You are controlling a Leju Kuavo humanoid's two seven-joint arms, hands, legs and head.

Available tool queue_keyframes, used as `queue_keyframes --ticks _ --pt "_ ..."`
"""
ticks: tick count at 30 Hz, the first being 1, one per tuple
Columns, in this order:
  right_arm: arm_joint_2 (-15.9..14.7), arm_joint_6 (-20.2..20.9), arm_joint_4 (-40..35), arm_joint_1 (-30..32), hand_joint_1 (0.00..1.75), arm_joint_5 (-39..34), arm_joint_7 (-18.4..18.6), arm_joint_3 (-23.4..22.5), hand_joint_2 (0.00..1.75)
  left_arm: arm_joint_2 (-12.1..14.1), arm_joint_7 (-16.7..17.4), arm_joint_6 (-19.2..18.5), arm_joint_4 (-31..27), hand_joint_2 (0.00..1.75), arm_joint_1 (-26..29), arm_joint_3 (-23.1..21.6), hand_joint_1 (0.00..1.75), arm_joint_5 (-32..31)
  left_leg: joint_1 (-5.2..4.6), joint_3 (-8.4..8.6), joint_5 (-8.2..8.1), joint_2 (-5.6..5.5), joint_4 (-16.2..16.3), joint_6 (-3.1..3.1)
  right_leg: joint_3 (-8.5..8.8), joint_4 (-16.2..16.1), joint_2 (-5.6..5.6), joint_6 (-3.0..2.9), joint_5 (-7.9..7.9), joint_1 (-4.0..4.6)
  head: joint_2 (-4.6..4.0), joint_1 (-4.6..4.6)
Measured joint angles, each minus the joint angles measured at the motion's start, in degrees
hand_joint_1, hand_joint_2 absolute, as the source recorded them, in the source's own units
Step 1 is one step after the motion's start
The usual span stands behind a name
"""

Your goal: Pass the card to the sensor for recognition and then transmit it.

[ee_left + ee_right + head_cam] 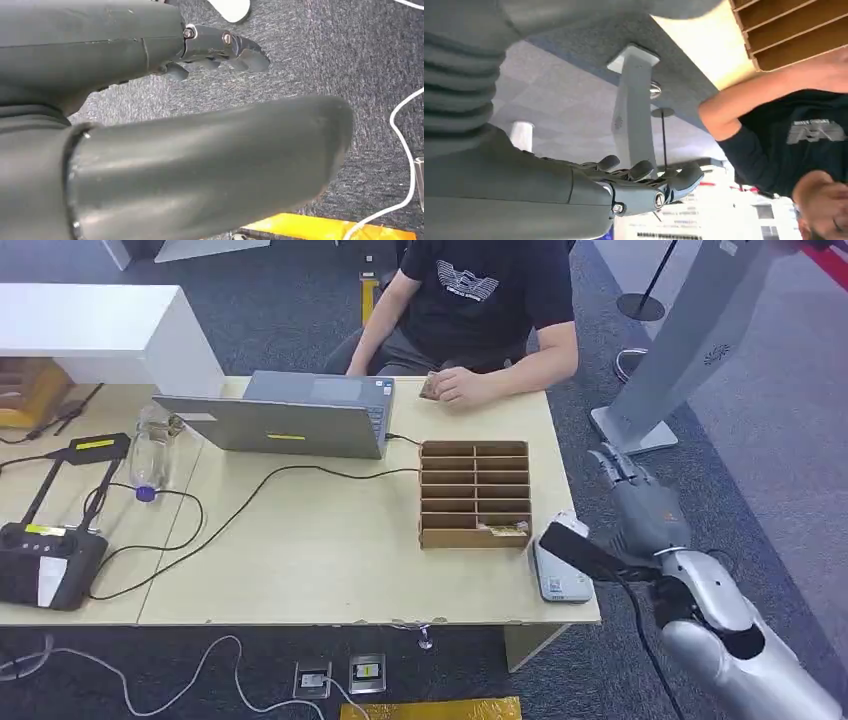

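A wooden slotted card box [474, 495] stands on the table, with a card [505, 529] lying in its near right slot. The white sensor unit [560, 575] lies at the table's right front corner. My right hand [640, 508] hovers just right of it with fingers spread, its dark wrist camera mount reaching over the sensor; in the right wrist view the same hand [639, 187] holds nothing. My left hand [220, 47] hangs over the carpet, fingers apart and empty. A person across the table holds a small brownish card [431, 387].
A grey laptop [290, 415] with a black cable sits mid-table. A plastic bottle [150, 450] and black devices [45, 560] are at the left. A white stand [690, 340] rises right of the table. Cables and floor sockets [340, 675] lie by the front edge.
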Motion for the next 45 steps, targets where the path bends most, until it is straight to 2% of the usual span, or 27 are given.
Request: queue_keyframes --ticks 6,12,18,32,45 --pt "0.33 -6.55 0.83 2.09 0.0 5.56 -0.37 5.27 1.75 -0.44 -0.09 0.55 0.0 0.0 -0.01 0.06 0.0 0.09 0.01 0.0 -0.01 0.0 -0.01 -0.01 -0.01 0.0 0.0 -0.04 -0.03 0.01 0.0 0.0" --pt "1.2 -8.92 2.95 2.51 0.0 8.5 -0.59 8.58 1.75 -0.81 -0.09 0.87 0.0 0.0 -0.01 0.07 0.0 0.11 0.0 0.0 -0.01 0.0 -0.01 -0.01 -0.01 0.01 0.0 -0.05 -0.03 0.0 0.0 0.0" --pt "2.21 -13.05 6.71 2.35 0.0 16.1 -2.03 10.96 1.75 -0.98 -0.28 0.94 0.0 0.0 -0.01 0.07 0.0 -1.31 0.0 -0.02 -0.01 0.0 -0.01 -0.01 0.0 0.01 -0.01 -0.05 -0.04 0.0 0.0 0.0" --pt "9.49 -10.51 13.34 -1.83 0.0 16.28 -2.21 14.11 1.75 -1.05 -0.35 0.63 0.0 0.0 -0.02 0.07 0.0 -1.46 0.03 -0.01 0.0 0.01 -0.01 -0.01 0.0 0.04 0.0 -0.05 -0.04 0.03 0.0 0.0" --pt "15.82 -10.49 19.69 -4.75 0.0 17.08 -2.58 15.03 1.75 -1.03 -0.35 0.59 0.0 0.0 -0.02 0.07 0.0 -1.81 0.03 0.0 0.0 0.0 -0.01 -0.01 0.0 0.03 -0.02 -0.05 -0.04 0.03 0.0 0.0"
